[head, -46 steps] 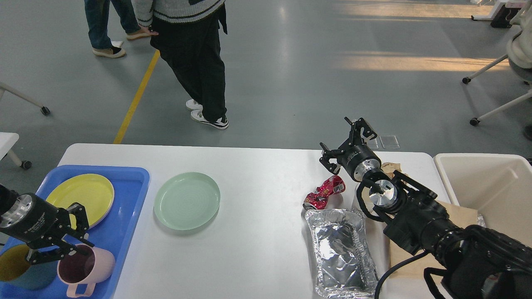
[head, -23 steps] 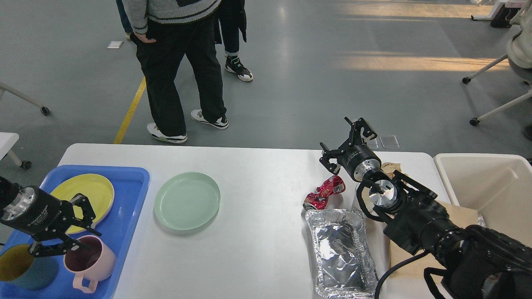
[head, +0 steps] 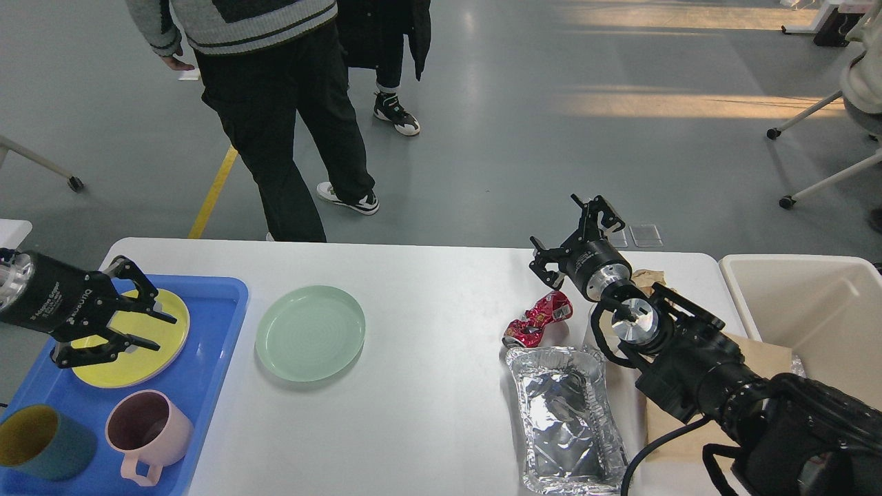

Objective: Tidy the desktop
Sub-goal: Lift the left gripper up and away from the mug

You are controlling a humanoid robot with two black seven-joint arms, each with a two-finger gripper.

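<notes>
The white desktop [head: 427, 289] holds a pale green plate [head: 310, 333], a crushed red can [head: 537, 318], a crumpled foil tray [head: 561, 417] and brown paper [head: 758, 358] under my right arm. My left gripper [head: 164, 331] is open and empty above the yellow plate [head: 131, 344] in the blue tray [head: 200, 386]. A pink mug [head: 145, 430] and a teal cup [head: 38, 441] stand in the tray's near end. My right gripper [head: 561, 234] is open and empty, raised over the table's far edge behind the can.
A cream bin [head: 813, 310] stands right of the table. Two people [head: 275, 103] stand on the floor beyond the far edge. Chair legs [head: 813, 158] are at far right.
My left gripper has let go of the pink mug in the tray and risen away toward the yellow plate. The people behind have moved. The right arm has not moved.
</notes>
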